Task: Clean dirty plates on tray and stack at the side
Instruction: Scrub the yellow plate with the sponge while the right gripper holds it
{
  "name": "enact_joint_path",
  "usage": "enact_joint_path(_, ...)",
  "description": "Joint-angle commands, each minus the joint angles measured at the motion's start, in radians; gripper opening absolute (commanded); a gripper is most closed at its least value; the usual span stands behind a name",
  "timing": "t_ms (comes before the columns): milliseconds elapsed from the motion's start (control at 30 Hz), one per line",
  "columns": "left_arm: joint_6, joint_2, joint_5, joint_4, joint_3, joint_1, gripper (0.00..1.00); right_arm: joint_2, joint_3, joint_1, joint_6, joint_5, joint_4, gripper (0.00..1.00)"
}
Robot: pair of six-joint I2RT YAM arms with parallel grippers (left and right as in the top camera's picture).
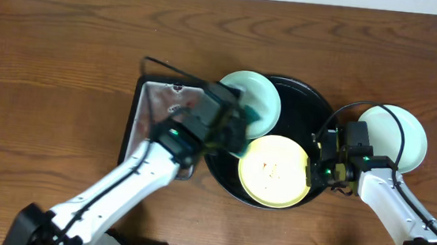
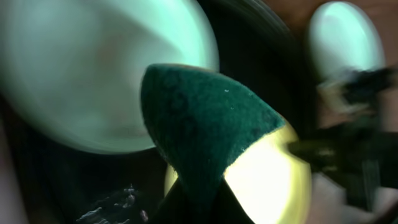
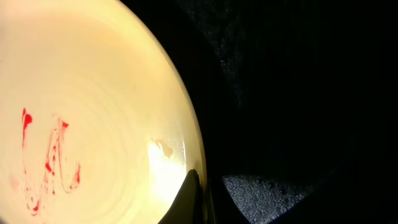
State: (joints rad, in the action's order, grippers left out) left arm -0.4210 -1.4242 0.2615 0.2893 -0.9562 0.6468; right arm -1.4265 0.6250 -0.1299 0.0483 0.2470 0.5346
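A yellow plate point(image 1: 274, 171) with thin red smears point(image 3: 43, 162) lies in the black tray point(image 1: 302, 114). My right gripper point(image 1: 315, 169) is shut on its right rim; in the right wrist view one dark finger point(image 3: 189, 199) lies over the plate's edge. A pale mint plate point(image 1: 254, 100) rests tilted on the tray's upper-left rim. My left gripper point(image 1: 237, 132) is shut on a dark green sponge point(image 2: 205, 130), which hangs between the mint plate point(image 2: 93, 74) and the yellow plate point(image 2: 273, 180). A second mint plate point(image 1: 395, 138) sits on the bare wood to the right of the tray.
A rectangular metal pan point(image 1: 152, 113) lies just left of the tray, partly under my left arm. Brown wooden tabletop point(image 1: 47, 84) stretches to the left and along the back. Cables loop over the pan and beside the right arm.
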Motion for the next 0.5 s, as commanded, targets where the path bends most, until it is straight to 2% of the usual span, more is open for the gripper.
enact_joint_path(0, -0.156, -0.094, 0.015, -0.091, -0.004, 0.100, 0.07, -0.006, -0.019, -0.016, -0.001, -0.003, 0.000, 0.01)
enact_joint_path(267, -0.314, -0.301, 0.016, -0.258, -0.004, 0.234, 0.07, -0.006, -0.019, -0.016, 0.000, -0.003, -0.008, 0.01)
enact_joint_path(467, -0.293, -0.368, -0.016, -0.212, -0.004, 0.257, 0.07, -0.006, -0.019, -0.016, -0.001, -0.003, -0.008, 0.01)
